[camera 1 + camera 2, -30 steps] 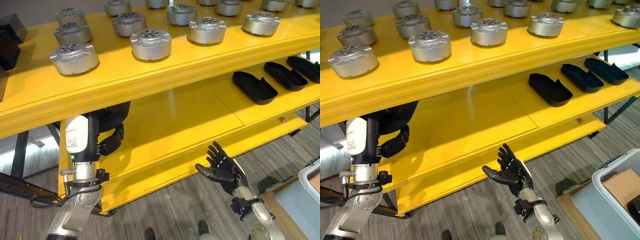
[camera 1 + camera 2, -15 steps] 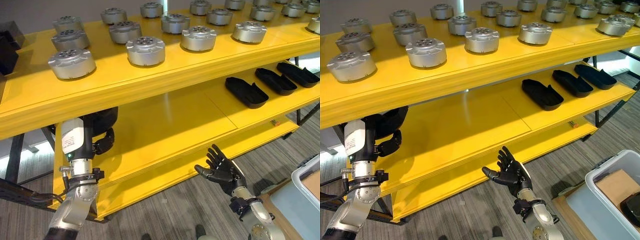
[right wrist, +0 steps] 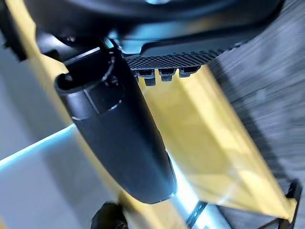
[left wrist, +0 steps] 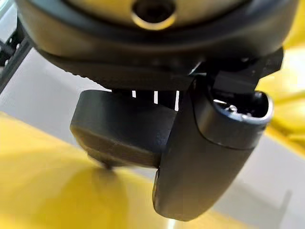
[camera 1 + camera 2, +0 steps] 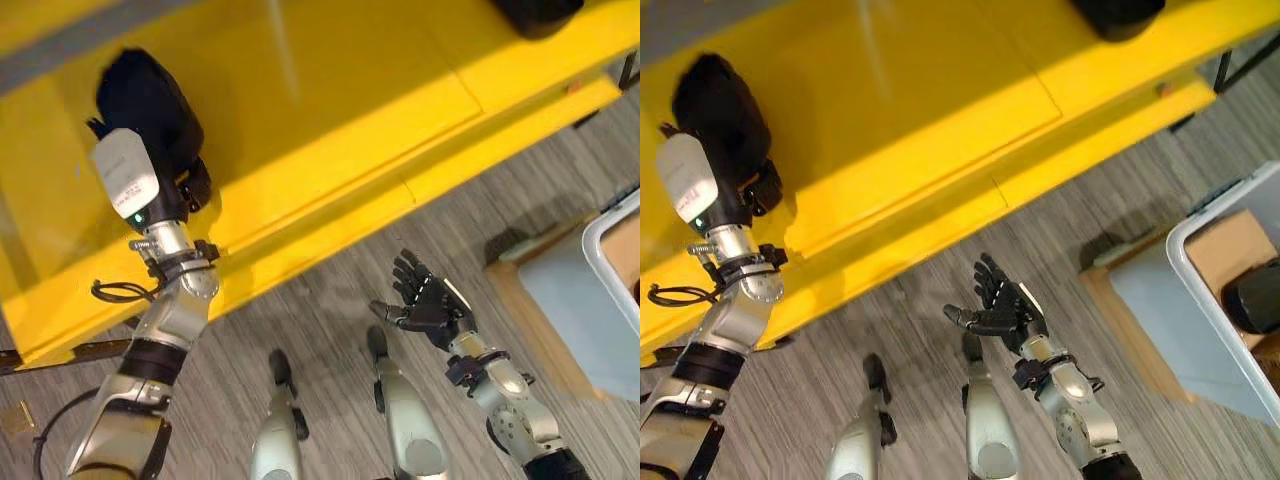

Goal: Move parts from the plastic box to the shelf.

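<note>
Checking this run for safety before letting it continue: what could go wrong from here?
The left hand holds a black part low over the yellow shelf; released badly, it might slide toward the shelf's front edge. The right hand hangs open over the floor; swinging toward the plastic box, it could knock the rim.

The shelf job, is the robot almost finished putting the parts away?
Not yet. Three black parts already lie on the yellow shelf. The left hand holds another black part just above the shelf, not set down. The right hand is open over the floor. At least one more dark part waits in the plastic box.
</note>
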Available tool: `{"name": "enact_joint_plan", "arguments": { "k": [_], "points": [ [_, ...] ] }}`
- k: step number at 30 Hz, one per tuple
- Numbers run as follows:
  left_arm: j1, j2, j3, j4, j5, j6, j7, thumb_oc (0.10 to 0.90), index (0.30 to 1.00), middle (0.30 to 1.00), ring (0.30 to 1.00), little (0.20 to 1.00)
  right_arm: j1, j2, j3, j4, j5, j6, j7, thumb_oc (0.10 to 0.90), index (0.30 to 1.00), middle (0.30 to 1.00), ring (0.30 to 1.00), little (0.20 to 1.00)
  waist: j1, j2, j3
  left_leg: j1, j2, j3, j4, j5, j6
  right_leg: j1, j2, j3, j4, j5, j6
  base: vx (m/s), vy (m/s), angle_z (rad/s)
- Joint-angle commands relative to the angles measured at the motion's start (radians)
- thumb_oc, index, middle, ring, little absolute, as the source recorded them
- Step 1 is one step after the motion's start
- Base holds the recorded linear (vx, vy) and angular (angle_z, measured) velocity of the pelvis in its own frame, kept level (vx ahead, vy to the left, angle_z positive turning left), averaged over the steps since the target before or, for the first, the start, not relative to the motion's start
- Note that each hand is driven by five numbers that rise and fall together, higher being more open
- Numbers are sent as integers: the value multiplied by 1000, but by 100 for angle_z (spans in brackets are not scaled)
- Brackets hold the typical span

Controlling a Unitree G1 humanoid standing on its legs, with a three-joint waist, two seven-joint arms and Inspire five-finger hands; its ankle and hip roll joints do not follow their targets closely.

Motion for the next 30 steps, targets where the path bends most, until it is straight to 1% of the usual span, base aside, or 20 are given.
{"name": "enact_joint_plan", "arguments": {
  "k": [1, 2, 3, 5, 9, 12, 17, 18, 20, 21, 23, 25, 30],
  "points": [
    [-121, 91, 14, -1, 12, 40, 130, 400, 300, 300, 300, 300, -33, -3, 8, -146, 29, -114, 4, 900, 1000, 1000, 1000, 1000, 4, -15, -78, -62, -30, 34, 99, -78, 28, -11, 58, -75, 153, -191, -53, -59, -20, -5],
    [-130, 87, 8, 12, -1, 68, 132, 400, 300, 300, 300, 300, -38, -5, 11, -153, 33, -111, -1, 900, 1000, 1000, 1000, 1000, 4, -18, -68, -74, -30, 33, 107, -79, 29, -25, 61, -73, 166, -194, -54, -40, -16, -1],
    [-132, 86, 6, 15, -2, 72, 134, 400, 300, 300, 300, 300, -39, -5, 11, -154, 33, -111, -2, 900, 1000, 1000, 1000, 1000, 5, -18, -66, -78, -29, 33, 110, -79, 29, -29, 61, -73, 170, -195, -55, -41, -20, 0],
    [-140, 79, -3, 32, -28, 99, 140, 400, 300, 300, 300, 300, -46, -9, 17, -153, 37, -117, -7, 900, 1000, 1000, 1000, 1000, 7, -22, -53, -103, -30, 30, 133, -83, 31, -51, 61, -74, 194, -203, -58, -43, -29, 2],
    [-136, 69, 1, 53, -58, 153, 169, 400, 300, 300, 300, 300, -54, -11, 21, -145, 44, -122, -4, 900, 1000, 1000, 1000, 1000, 12, -26, -43, -120, -31, 23, 151, -88, 30, -67, 64, -76, 217, -213, -63, -18, -14, 2],
    [-133, 73, 9, 85, -87, 162, 192, 400, 300, 300, 300, 300, -56, -15, 26, -144, 45, -123, -5, 900, 1000, 1000, 1000, 1000, 13, -26, -40, -122, -30, 21, 155, -87, 28, -70, 64, -76, 225, -217, -65, -4, -2, 1],
    [-123, 102, 34, 147, -127, 194, 225, 400, 300, 300, 300, 300, -56, -22, 25, -146, 51, -118, -2, 900, 1000, 1000, 1000, 1000, 15, -21, -34, -108, -32, 22, 151, -90, 26, -62, 53, -83, 233, -228, -67, 0, 0, 0],
    [-116, 106, 41, 150, -128, 198, 230, 400, 300, 300, 300, 300, -56, -22, 24, -147, 51, -116, -1, 900, 1000, 1000, 1000, 1000, 17, -17, -36, -109, -30, 23, 146, -85, 26, -63, 54, -84, 228, -222, -69, 0, 0, 0],
    [-93, 121, 57, 159, -142, 202, 241, 400, 300, 300, 300, 300, -51, -24, 24, -147, 51, -113, -1, 900, 1000, 1000, 1000, 1000, 19, -13, -34, -97, -34, 24, 146, -90, 25, -52, 45, -85, 234, -232, -67, 0, 0, 0],
    [-91, 123, 60, 159, -143, 201, 242, 400, 300, 300, 300, 300, -51, -24, 24, -146, 51, -113, -1, 900, 1000, 1000, 1000, 1000, 20, -11, -35, -99, -33, 24, 144, -86, 25, -54, 47, -86, 231, -227, -68, 22, 43, 0],
    [-63, 132, 76, 164, -152, 196, 240, 400, 300, 300, 300, 300, -46, -26, 26, -142, 49, -112, 4, 900, 1000, 1000, 1000, 1000, 24, -4, -38, -95, -34, 24, 145, -86, 24, -50, 42, -87, 234, -229, -69, 19, 28, -1],
    [-19, 132, 92, 143, -173, 205, 247, 400, 300, 300, 300, 300, -42, -24, 28, -132, 37, -115, 9, 900, 1000, 1000, 1000, 1000, 29, 5, -38, -90, -37, 23, 144, -87, 24, -45, 35, -89, 239, -236, -71, 32, 47, -1],
    [24, 133, 115, 139, -218, 198, 271, 400, 300, 300, 300, 300, -50, -29, 38, -120, 36, -125, 8, 900, 1000, 1000, 1000, 1000, 38, 8, -38, -96, -37, 21, 152, -86, 23, -47, 31, -95, 258, -247, -76, 7, 7, 2]
  ]
}}
